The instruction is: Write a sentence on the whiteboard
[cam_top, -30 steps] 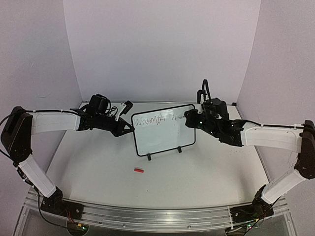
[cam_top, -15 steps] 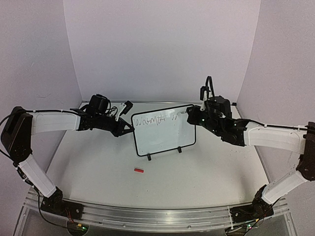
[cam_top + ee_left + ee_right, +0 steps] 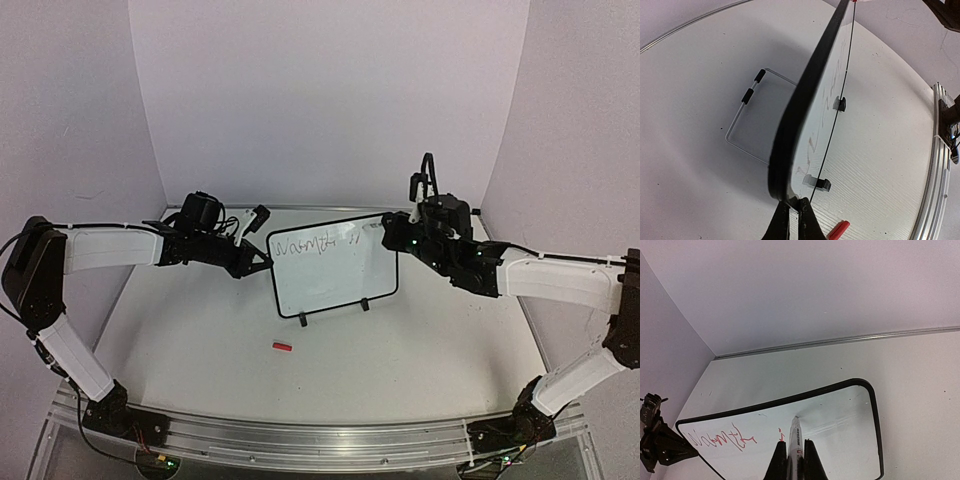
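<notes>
glossy whiteboard (image 3: 335, 275) w/ matt blk frame (image 3: 800, 110), matt white table (image 3: 200, 335)

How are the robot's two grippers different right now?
The left gripper pinches the edge of the whiteboard; the right gripper holds a marker. The left gripper sits beside the whiteboard; the right gripper points its marker at the upper right of its face. Both are shut.
</notes>
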`<state>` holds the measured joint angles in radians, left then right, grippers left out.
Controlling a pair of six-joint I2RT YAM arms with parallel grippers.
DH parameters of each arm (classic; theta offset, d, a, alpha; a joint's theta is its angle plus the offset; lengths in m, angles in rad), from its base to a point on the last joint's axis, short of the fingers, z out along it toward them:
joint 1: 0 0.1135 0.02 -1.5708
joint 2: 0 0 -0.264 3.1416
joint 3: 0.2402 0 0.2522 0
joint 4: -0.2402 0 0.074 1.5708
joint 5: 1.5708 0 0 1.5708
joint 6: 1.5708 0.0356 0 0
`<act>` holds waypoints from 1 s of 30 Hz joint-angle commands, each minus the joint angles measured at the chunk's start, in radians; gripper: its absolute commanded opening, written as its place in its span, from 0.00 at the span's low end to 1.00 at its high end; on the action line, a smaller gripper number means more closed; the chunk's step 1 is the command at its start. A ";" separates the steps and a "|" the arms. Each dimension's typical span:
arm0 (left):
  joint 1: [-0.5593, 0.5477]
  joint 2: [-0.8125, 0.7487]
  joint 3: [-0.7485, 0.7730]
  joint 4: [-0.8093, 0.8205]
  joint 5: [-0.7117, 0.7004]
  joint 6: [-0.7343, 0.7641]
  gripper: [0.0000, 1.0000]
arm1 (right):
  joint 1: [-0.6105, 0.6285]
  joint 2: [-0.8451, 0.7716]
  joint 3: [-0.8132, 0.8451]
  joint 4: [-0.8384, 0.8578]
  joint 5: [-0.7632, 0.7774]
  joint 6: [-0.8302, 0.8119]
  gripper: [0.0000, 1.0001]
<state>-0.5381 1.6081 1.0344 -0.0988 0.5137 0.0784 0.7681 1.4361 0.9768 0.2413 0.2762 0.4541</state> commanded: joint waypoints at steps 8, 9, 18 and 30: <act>-0.001 0.023 0.017 -0.053 -0.074 0.050 0.00 | -0.006 0.014 -0.013 -0.032 0.026 0.037 0.00; -0.001 0.023 0.017 -0.053 -0.073 0.049 0.00 | -0.006 0.013 -0.017 -0.034 0.025 0.040 0.00; 0.000 0.019 0.017 -0.053 -0.074 0.050 0.00 | -0.006 0.011 -0.039 -0.044 0.031 0.058 0.00; -0.001 0.024 0.020 -0.053 -0.071 0.048 0.00 | -0.006 -0.018 -0.033 -0.050 0.069 0.044 0.00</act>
<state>-0.5381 1.6081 1.0344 -0.0986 0.5140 0.0780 0.7681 1.4399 0.9459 0.1922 0.3004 0.5022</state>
